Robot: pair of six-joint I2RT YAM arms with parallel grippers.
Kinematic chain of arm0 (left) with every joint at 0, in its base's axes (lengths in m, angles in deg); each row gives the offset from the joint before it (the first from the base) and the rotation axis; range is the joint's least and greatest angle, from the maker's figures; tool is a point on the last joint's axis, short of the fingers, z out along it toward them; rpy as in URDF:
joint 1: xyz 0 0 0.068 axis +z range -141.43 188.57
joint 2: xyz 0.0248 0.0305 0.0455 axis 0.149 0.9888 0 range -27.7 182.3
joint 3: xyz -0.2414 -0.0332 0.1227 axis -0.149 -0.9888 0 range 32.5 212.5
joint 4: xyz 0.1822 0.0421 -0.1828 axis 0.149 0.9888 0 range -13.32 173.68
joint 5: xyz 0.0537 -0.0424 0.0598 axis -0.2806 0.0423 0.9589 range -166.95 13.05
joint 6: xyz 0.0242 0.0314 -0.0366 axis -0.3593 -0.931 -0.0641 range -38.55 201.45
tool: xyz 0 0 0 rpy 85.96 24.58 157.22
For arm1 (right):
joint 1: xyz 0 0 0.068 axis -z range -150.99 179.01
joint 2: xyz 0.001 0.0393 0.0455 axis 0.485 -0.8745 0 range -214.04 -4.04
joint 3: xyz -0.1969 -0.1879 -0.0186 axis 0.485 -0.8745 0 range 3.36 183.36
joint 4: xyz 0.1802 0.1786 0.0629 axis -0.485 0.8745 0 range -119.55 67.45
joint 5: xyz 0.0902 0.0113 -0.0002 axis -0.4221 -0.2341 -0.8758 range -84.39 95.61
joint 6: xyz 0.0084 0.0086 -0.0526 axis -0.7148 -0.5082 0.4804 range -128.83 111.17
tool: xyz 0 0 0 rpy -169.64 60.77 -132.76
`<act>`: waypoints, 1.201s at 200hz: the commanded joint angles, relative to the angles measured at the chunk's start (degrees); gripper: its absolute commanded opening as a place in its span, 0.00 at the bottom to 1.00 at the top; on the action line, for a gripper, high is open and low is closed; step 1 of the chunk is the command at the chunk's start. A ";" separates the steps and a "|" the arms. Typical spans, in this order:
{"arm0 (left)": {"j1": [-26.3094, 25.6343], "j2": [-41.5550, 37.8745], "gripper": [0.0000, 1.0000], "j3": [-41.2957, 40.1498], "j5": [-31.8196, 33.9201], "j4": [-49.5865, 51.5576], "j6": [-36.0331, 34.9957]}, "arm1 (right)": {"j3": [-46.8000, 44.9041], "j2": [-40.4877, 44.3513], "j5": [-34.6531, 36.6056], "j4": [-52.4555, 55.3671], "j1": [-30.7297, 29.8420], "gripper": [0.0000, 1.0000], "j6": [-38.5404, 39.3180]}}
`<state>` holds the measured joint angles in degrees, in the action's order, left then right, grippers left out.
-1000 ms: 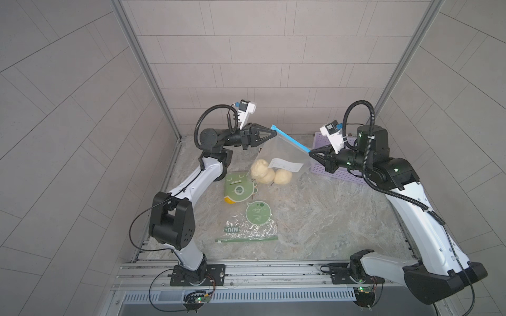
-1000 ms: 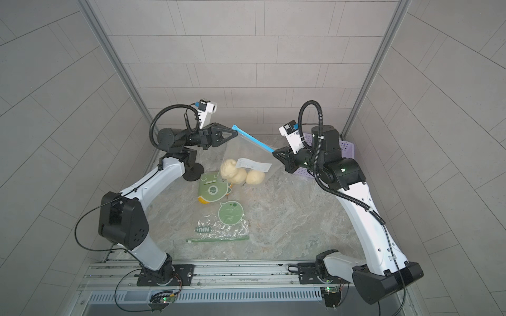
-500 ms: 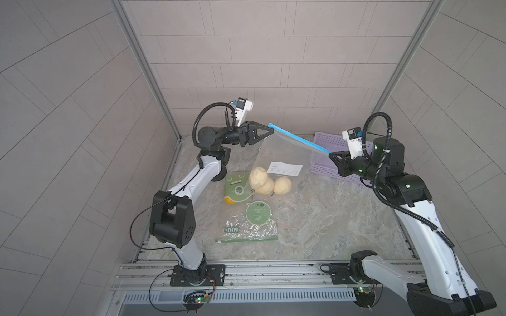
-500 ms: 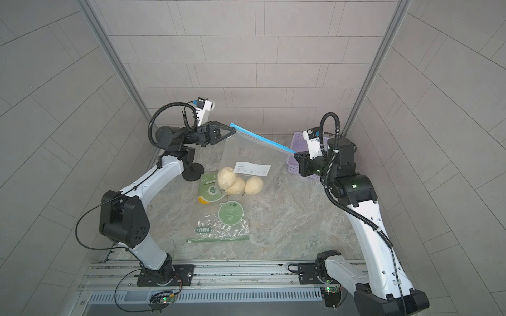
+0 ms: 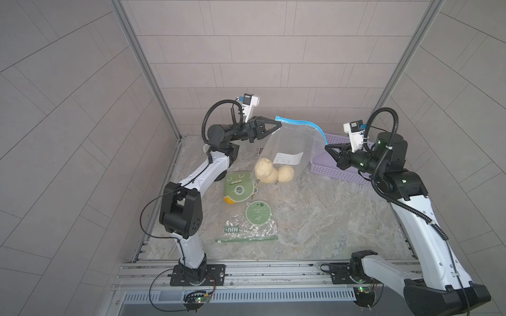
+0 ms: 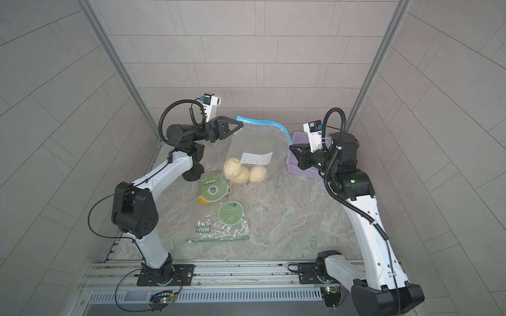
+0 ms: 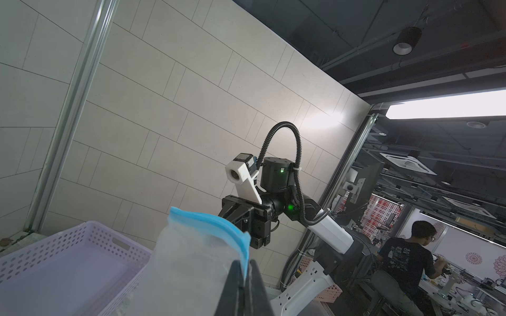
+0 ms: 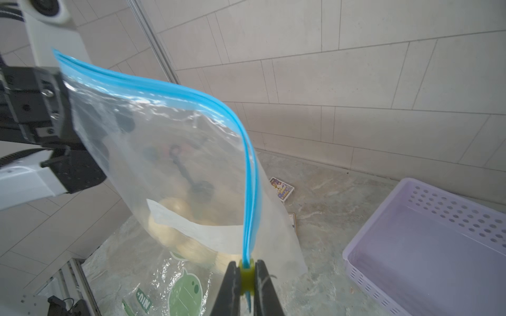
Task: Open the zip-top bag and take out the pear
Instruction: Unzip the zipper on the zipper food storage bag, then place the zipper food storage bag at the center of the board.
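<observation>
- My left gripper [image 5: 278, 125] pinches the left end of the zip-top bag [image 5: 290, 142]. My right gripper [image 5: 327, 147] squeezes its green slider [image 8: 247, 276] at the right end.
- The pears [image 5: 273, 173] lie low inside; none is out.
- I cannot tell whether the seal has parted. I judge that removal remains.

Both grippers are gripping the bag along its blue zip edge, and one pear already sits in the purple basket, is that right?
Not quite: the purple basket holds no pear, as the right wrist view shows; the pears sit inside the bag. The left gripper and right gripper do grip its blue zip edge.
</observation>
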<state>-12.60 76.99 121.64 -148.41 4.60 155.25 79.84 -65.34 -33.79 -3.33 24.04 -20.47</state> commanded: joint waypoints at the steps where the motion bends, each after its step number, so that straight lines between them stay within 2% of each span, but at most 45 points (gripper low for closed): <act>1: -1.45 1.53 0.00 2.58 0.90 -1.11 -1.79 | 2.10 0.81 -5.54 -7.44 -0.37 0.08 -0.03; 32: -2.49 0.61 0.05 -3.78 4.37 6.67 -11.46 | -1.34 3.81 -3.19 -3.96 -1.79 0.07 2.69; 73: -6.14 -4.71 0.08 -14.34 9.56 28.64 -34.46 | -18.45 12.83 5.29 -4.86 -6.83 0.07 1.84; 93: -6.52 -6.33 0.12 -18.52 14.24 35.03 -40.23 | -24.86 15.84 11.14 -4.60 -10.19 0.07 1.37; 109: -6.53 -6.51 0.13 -20.93 15.58 37.17 -41.77 | -26.87 16.07 15.88 -1.98 -13.22 0.06 1.71; 128: -6.57 -7.83 0.26 -23.36 17.00 37.88 -41.58 | -28.75 16.40 18.60 -1.14 -17.98 0.06 1.44; 144: -6.72 -10.72 0.44 -24.85 18.59 39.64 -41.30 | -30.00 16.36 21.99 -1.69 -23.01 0.07 1.40; 170: -8.35 -17.63 0.60 -25.89 21.76 50.98 -46.11 | -31.46 15.63 24.60 -1.54 -26.60 0.06 0.03; 186: -9.40 -21.12 0.63 -25.45 24.73 59.98 -49.26 | -32.77 16.77 24.65 -2.66 -27.25 0.06 -1.95; 201: -9.74 -23.88 0.64 -26.66 27.32 64.93 -48.37 | -34.15 18.53 25.64 -3.12 -28.85 0.07 -3.09; 217: -11.49 -26.70 0.65 -30.62 28.71 65.20 -45.06 | -34.97 19.93 27.20 -2.76 -30.27 0.07 -3.48; 240: -17.23 -28.93 0.67 -35.13 32.77 64.89 -44.47 | -35.39 20.92 27.93 -1.70 -30.98 0.07 -3.75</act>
<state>-25.30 48.88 90.73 -120.50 65.15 110.59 44.72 -45.82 -8.39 -5.19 -6.30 -22.65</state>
